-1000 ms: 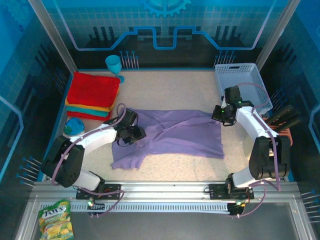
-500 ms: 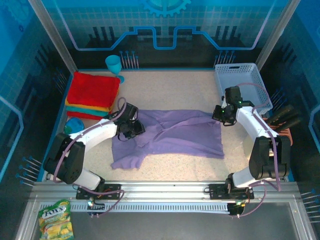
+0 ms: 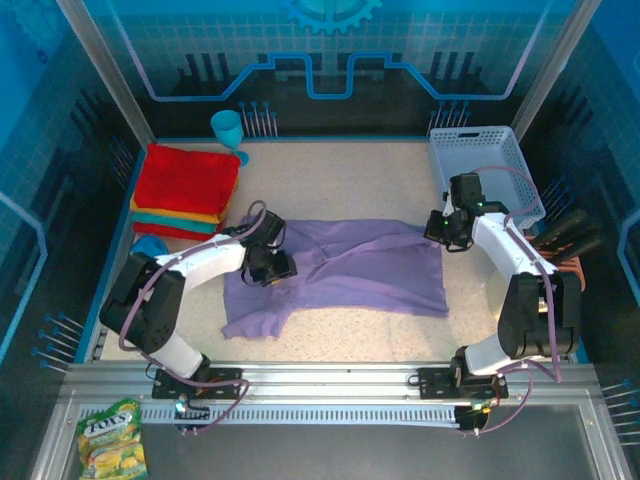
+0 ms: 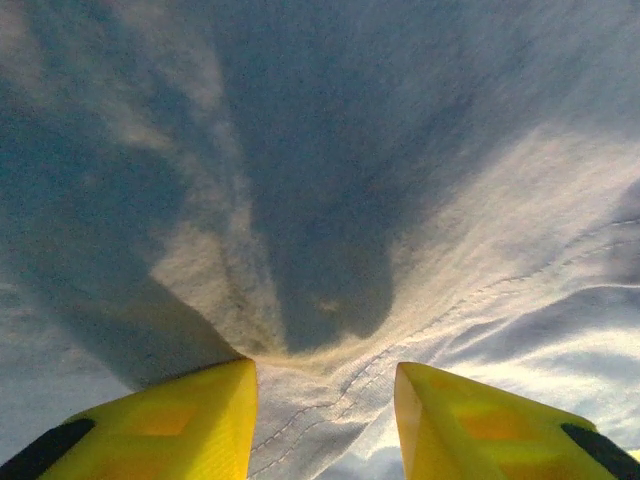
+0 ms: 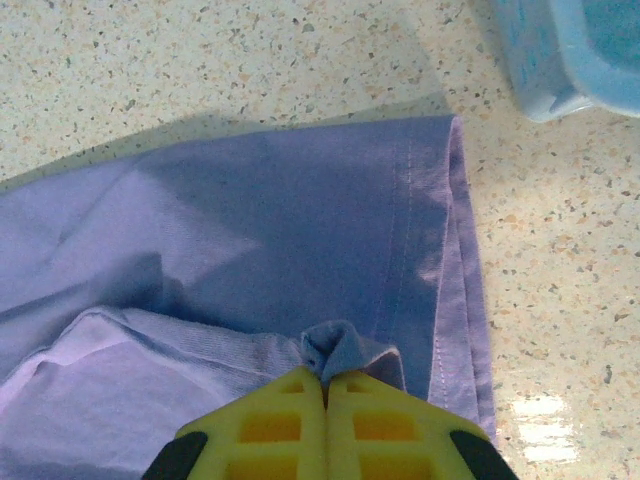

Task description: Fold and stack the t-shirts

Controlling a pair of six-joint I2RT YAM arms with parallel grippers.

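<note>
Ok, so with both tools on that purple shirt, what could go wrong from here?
1. The right tool is shut on just a small pinch of the purple shirt near its hem; that pinch may slip out under a pull.
2. The left tool stands open over wrinkled cloth; closing there might catch one layer alone, leaving the fold crooked.

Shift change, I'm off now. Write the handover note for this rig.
Grip: left fingers apart, pressed on the purple tee with a hem between them. The right fingers are shut on a pinch of it near its right edge.
Things: purple tee lies rumpled mid-table. The folded stack, red on top, is at far left.
Done: the stack.
Left: fold the purple tee and add it to the stack.
</note>
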